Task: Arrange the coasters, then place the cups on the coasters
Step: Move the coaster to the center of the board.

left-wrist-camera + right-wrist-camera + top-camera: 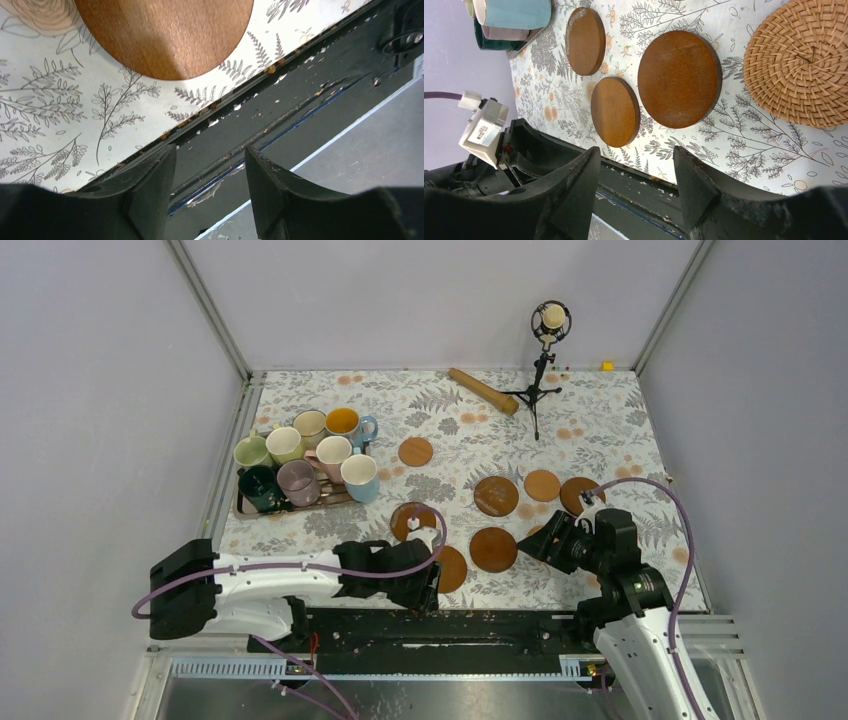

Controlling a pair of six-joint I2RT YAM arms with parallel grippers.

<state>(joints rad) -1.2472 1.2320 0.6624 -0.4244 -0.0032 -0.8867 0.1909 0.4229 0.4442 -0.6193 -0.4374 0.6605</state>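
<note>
A table (620,430) covered in a pale cloth printed with ferns and flowers stands between plain grey walls, with metal frame posts rising at its back corners. At the back a microphone (550,320) sits on a small tripod, and a wooden rod (483,390) lies just left of it. A black rail (280,115) runs along the near edge.

At the left a dark tray (320,502) holds the mugs, upright and packed close. The light green mug (250,452), cream mug (284,444), beige mug, pink mug and blue mug (345,423) with its yellow inside stand behind. The dark green mug (259,485) and mauve mug (298,481) stand in front. The light blue mug (359,475) is at the tray's right end; I cannot tell whether it stands on the tray or just off it.

The coasters lie flat on the cloth, with no mug on them. One small coaster (415,451) lies alone just right of the tray. Three more form a loose row right of centre (542,485). Three wooden ones lie nearer the front, the largest (679,79) between the two arms. A woven coaster (799,65) lies just beside the right gripper (636,152), whose jaws are spread and empty, low over the front right of the cloth. The left gripper (210,155) hangs over the rail, jaws likewise parted and empty, with a wooden coaster (165,35) just beyond it.
</note>
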